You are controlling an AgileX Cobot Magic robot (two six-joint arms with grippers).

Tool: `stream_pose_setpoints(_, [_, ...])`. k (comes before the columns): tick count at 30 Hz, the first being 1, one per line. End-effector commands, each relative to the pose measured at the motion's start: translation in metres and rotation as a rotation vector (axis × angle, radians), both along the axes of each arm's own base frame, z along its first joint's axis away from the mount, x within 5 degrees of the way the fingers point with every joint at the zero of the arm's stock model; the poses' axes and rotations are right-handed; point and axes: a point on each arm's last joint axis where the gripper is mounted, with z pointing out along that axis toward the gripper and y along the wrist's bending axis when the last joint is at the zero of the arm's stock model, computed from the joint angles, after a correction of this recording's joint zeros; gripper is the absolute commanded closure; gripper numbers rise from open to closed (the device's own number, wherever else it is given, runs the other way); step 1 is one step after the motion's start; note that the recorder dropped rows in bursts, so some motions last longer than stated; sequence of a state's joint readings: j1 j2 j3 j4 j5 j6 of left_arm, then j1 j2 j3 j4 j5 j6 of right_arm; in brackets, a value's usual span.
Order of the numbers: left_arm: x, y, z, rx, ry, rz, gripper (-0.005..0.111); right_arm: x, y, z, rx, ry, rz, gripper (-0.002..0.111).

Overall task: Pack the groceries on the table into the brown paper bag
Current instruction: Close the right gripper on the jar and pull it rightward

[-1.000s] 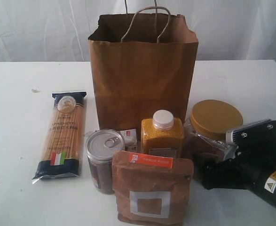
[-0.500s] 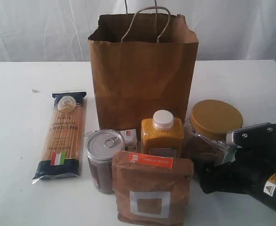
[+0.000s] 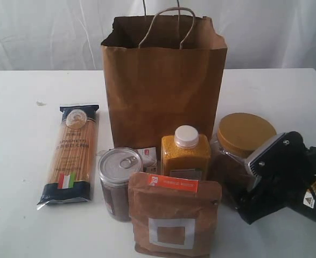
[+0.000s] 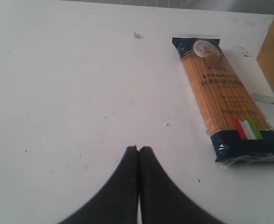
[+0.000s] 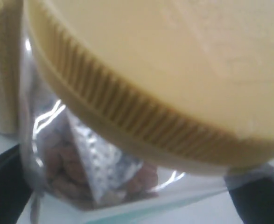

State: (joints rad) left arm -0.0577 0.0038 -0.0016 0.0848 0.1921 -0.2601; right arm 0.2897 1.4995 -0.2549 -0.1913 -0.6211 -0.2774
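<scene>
Exterior view, task barely begun: all six groceries [image 3: 174,215] sit on the flat white tabletop [image 3: 18,107] before the tall brown kraft paper bag [image 3: 163,91] at centre, my right gripper [image 3: 253,185] spread wide around the gold-lidded clear jar [image 3: 245,134] lower right, unclosed, left gripper [image 4: 137,186] pinched shut, empty.

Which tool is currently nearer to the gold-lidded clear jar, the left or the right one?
The right. The right tool stands open around the body of the gold-lidded clear jar. The left tool is shut, out past the spaghetti packet, far from the jar.
</scene>
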Motion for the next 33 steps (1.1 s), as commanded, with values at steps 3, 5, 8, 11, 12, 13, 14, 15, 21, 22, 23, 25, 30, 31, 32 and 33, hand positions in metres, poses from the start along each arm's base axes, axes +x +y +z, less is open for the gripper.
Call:
stream_pose_setpoints(3, [0.000, 0.000, 0.000, 0.000, -0.007, -0.006, 0.107, 0.007, 0.009, -0.012, 0.065, 0.098, 0.059, 0.003])
stream_pose_setpoints(5, [0.000, 0.000, 0.000, 0.000, -0.007, -0.006, 0.107, 0.007, 0.013, -0.015, 0.107, 0.116, 0.072, 0.003])
stream_pose_setpoints(8, [0.000, 0.000, 0.000, 0.000, -0.007, -0.006, 0.107, 0.008, 0.014, -0.016, 0.168, 0.124, 0.045, 0.003])
stream_pose_setpoints(11, [0.000, 0.000, 0.000, 0.000, -0.007, -0.006, 0.107, 0.009, 0.014, -0.016, 0.201, 0.137, 0.026, 0.003])
stream_pose_setpoints(12, [0.000, 0.000, 0.000, 0.000, -0.007, -0.006, 0.107, 0.009, 0.014, -0.016, 0.212, 0.146, 0.015, 0.003])
stream_pose_setpoints(13, [0.000, 0.000, 0.000, 0.000, -0.007, -0.006, 0.107, 0.009, 0.014, -0.017, 0.228, 0.159, 0.001, 0.003])
stream_pose_setpoints(14, [0.000, 0.000, 0.000, 0.000, -0.007, -0.006, 0.107, 0.008, 0.014, -0.017, 0.243, 0.171, -0.012, 0.003])
stream_pose_setpoints(15, [0.000, 0.000, 0.000, 0.000, -0.007, -0.006, 0.107, 0.008, 0.014, -0.017, 0.248, 0.175, -0.016, 0.003])
stream_pose_setpoints(21, [0.000, 0.000, 0.000, 0.000, -0.007, -0.006, 0.107, 0.007, 0.013, -0.020, 0.240, 0.204, -0.032, 0.003])
stream_pose_setpoints(22, [0.000, 0.000, 0.000, 0.000, -0.007, -0.006, 0.107, 0.007, 0.012, -0.021, 0.258, 0.225, -0.055, 0.004])
stream_pose_setpoints(23, [0.000, 0.000, 0.000, 0.000, -0.007, -0.006, 0.107, 0.006, 0.012, -0.022, 0.270, 0.242, -0.072, 0.008])
stream_pose_setpoints(25, [0.000, 0.000, 0.000, 0.000, -0.007, -0.006, 0.107, 0.007, 0.009, -0.023, 0.289, 0.262, -0.125, 0.020])
stream_pose_setpoints(30, [0.000, 0.000, 0.000, 0.000, -0.007, -0.006, 0.107, 0.002, 0.003, -0.031, 0.231, 0.348, -0.186, 0.043])
stream_pose_setpoints(31, [0.000, 0.000, 0.000, 0.000, -0.007, -0.006, 0.107, 0.001, 0.002, -0.032, 0.219, 0.363, -0.192, 0.043])
stream_pose_setpoints(32, [0.000, 0.000, 0.000, 0.000, -0.007, -0.006, 0.107, 0.000, 0.002, -0.033, 0.211, 0.373, -0.196, 0.043])
stream_pose_setpoints(33, [0.000, 0.000, 0.000, 0.000, -0.007, -0.006, 0.107, 0.000, 0.001, -0.034, 0.204, 0.383, -0.201, 0.043])
